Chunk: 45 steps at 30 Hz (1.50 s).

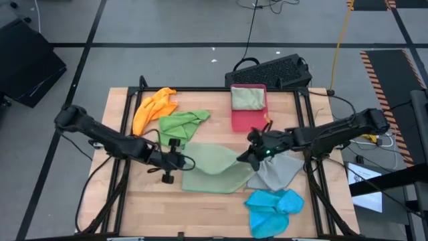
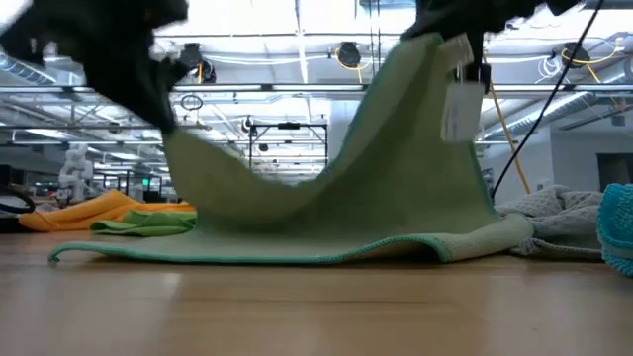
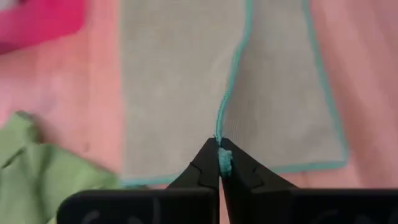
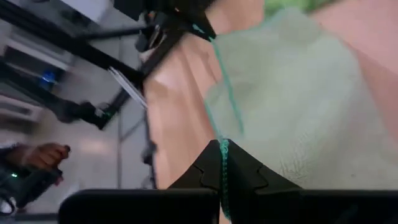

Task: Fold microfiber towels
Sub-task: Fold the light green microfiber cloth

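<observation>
Both grippers' jaws pinch sage towel (image 1: 214,164) — edges lifted

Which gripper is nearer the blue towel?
Right. The right gripper sits just up-table of the blue towel, across the grey towel; the left gripper is farther off.

The pale sage green towel (image 1: 215,167), edged in teal, lies in the middle of the table with two of its corners raised off the wood, so it sags between them like a hammock while its near edge rests flat. Relative to it, the bright green towel (image 1: 180,124) is crumpled just beyond its left part, the orange towel (image 1: 152,107) is bunched farther left and back, and the grey towel (image 1: 277,171) touches its right side. The bright blue towel (image 1: 273,207) is heaped nearer the front edge to its right, and another folded sage towel (image 1: 247,98) lies behind it.
</observation>
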### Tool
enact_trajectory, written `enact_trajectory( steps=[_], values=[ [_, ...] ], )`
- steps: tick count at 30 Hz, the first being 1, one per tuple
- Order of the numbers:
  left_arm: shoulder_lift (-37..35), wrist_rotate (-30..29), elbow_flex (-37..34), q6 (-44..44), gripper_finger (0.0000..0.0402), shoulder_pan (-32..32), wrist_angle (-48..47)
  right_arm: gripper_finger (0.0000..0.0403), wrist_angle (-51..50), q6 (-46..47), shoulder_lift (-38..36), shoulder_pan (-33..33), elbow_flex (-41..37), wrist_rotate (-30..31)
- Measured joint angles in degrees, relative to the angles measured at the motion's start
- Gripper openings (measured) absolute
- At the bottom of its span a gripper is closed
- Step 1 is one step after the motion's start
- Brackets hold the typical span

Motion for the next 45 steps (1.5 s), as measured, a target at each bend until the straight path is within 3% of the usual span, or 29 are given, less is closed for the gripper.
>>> enact_trajectory(
  steps=[5,12,18,20,23,26,29,32,34,38,45],
  values=[
    [-5.2,-1.3,8.7,-4.0,0.0002,0.0,-10.6,0.0000,-0.2,2.0,-4.9,0.0,0.0,0.7],
    [-8.4,-3.9,24.3,-9.8,0.0001,-0.1,-17.2,0.0000,5.2,7.3,-10.2,-1.1,0.3,1.2],
    [-7.4,15.3,40.3,-17.8,0.0002,-2.6,-14.4,0.0000,6.0,13.9,-9.2,4.2,11.3,-0.8],
    [-7.0,18.1,44.8,-18.7,0.0001,-4.3,-11.4,0.0000,5.5,14.8,-7.4,6.7,17.6,0.2],
    [-7.2,13.7,50.7,-17.1,0.0001,-6.6,-11.6,0.0000,1.8,13.5,-4.2,8.6,27.5,2.6],
    [-8.5,1.8,54.2,-11.7,0.0001,-7.5,-19.9,0.0000,-3.1,8.4,-1.4,7.0,34.8,5.3],
    [-10.5,-11.4,53.7,-10.9,0.0001,-5.5,-33.7,0.0000,-7.2,2.3,0.8,1.9,36.6,8.8],
    [-11.3,-18.3,50.1,-11.0,0.0002,-0.2,-46.2,0.0000,-12.7,-0.5,3.0,-3.7,34.7,11.5],
    [-11.8,-17.9,46.1,-11.5,0.0001,4.1,-50.1,0.0000,-14.6,-2.1,4.5,-7.3,31.9,11.8],
    [-13.1,-12.7,36.0,-11.3,0.0003,10.4,-48.3,0.0000,-12.0,-3.4,7.8,-13.2,24.1,11.7],
    [-13.5,-10.5,21.8,-10.5,0.0003,13.6,-39.8,0.0000,4.8,-0.6,10.8,-18.4,11.9,8.1]
  ],
)
